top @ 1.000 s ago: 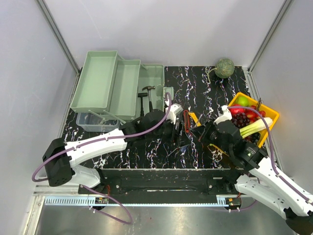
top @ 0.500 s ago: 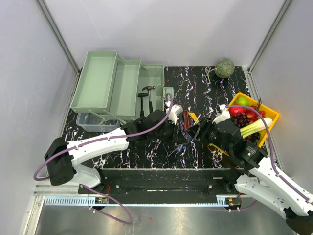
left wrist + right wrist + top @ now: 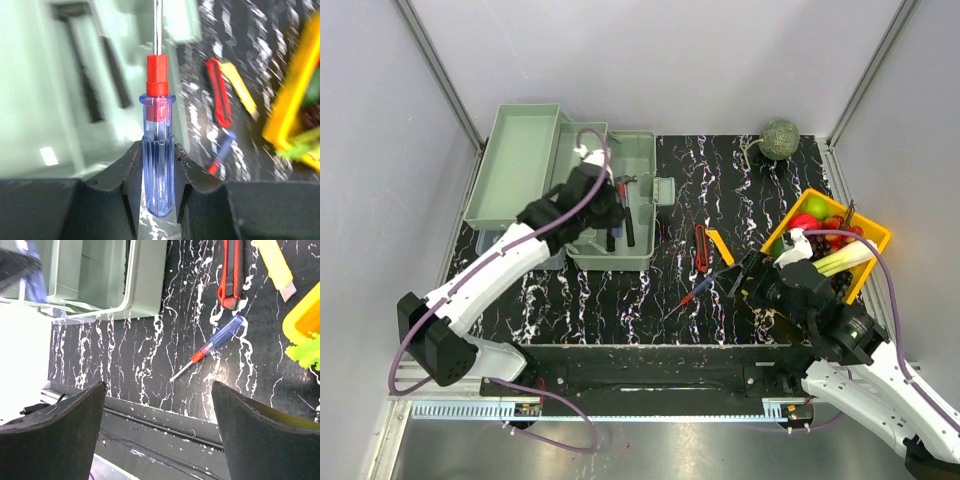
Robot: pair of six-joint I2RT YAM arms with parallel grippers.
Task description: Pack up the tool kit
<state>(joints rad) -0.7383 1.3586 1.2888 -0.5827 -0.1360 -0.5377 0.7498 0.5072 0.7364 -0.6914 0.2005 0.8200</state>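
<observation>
The pale green toolbox (image 3: 620, 215) stands open at the back left, its fold-out trays (image 3: 535, 170) spread to the left. A black hammer (image 3: 626, 205) lies inside it. My left gripper (image 3: 608, 212) hangs over the box, shut on a blue screwdriver (image 3: 158, 145) with a red collar, shaft pointing away. On the table lie a red utility knife, a yellow knife (image 3: 720, 246) and a second blue-and-red screwdriver (image 3: 698, 290). My right gripper (image 3: 738, 278) stands open and empty near that screwdriver (image 3: 217, 342), above the table's front edge.
A yellow tray (image 3: 868, 235) of fruit and greens sits at the right, close to my right arm. A round green melon (image 3: 780, 138) rests at the back right corner. A clear plastic lid (image 3: 508, 250) lies in front of the trays. Grey walls enclose the table.
My left gripper closed on the screwdriver at mid-table and swung back left over the toolbox. My right gripper opened and drew back toward the front edge.
</observation>
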